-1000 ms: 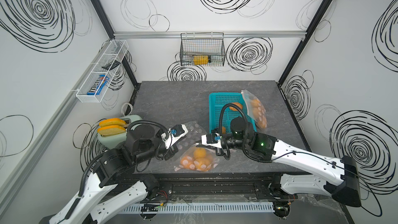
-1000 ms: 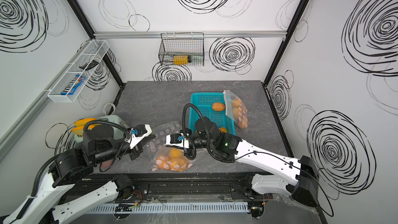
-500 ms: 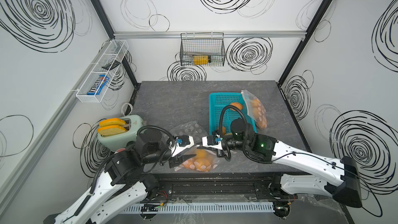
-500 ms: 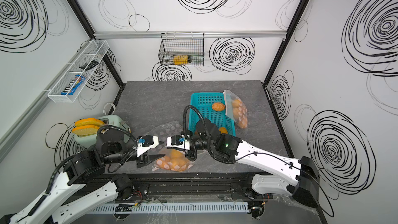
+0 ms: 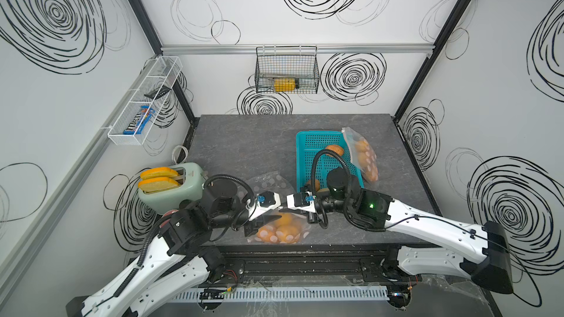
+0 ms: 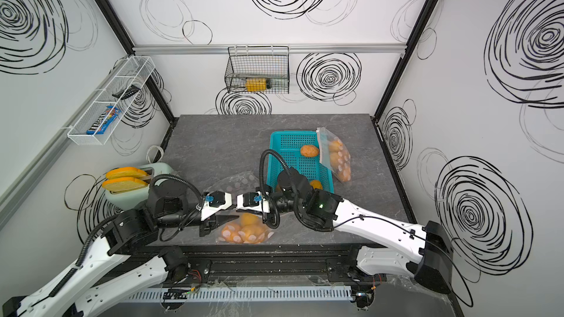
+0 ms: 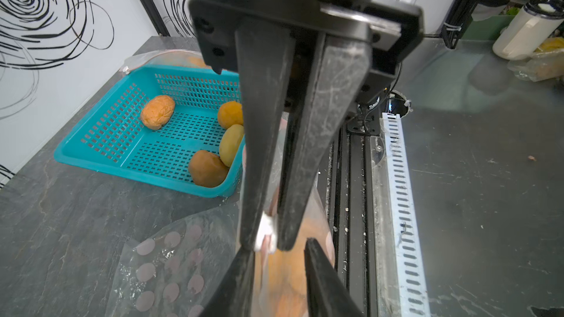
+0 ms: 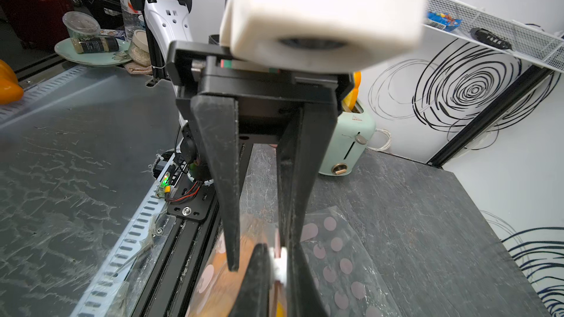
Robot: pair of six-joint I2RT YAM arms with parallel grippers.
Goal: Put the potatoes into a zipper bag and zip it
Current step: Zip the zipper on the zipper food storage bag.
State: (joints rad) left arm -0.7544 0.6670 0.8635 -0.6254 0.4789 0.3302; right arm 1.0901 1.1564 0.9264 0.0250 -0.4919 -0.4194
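Observation:
A zipper bag [image 5: 280, 230] [image 6: 244, 230] holding several orange potatoes lies at the table's front edge. My right gripper [image 8: 276, 254] [image 5: 287, 207] is shut on the bag's white slider [image 8: 279, 265] [image 7: 265, 236]. My left gripper [image 7: 276, 248] [image 5: 274, 213] meets it tip to tip, jaws apart, with the bag's top edge between its fingers [image 7: 317, 275]. Several loose potatoes [image 7: 157, 112] [image 7: 207, 167] lie in the teal basket [image 5: 317, 144] [image 7: 100, 147].
A second filled bag [image 5: 363, 160] leans on the basket's right side. An empty dotted bag [image 5: 268, 181] [image 7: 171, 263] lies flat behind the grippers. A green toaster [image 5: 174, 190] with toast stands front left. A wire basket [image 5: 287, 71] and white shelf [image 5: 143, 108] hang on the walls.
My left arm has swung right from beside the toaster to the bag's top, meeting the right gripper. Its jaws opened on the way. The right gripper has stayed shut on the slider.

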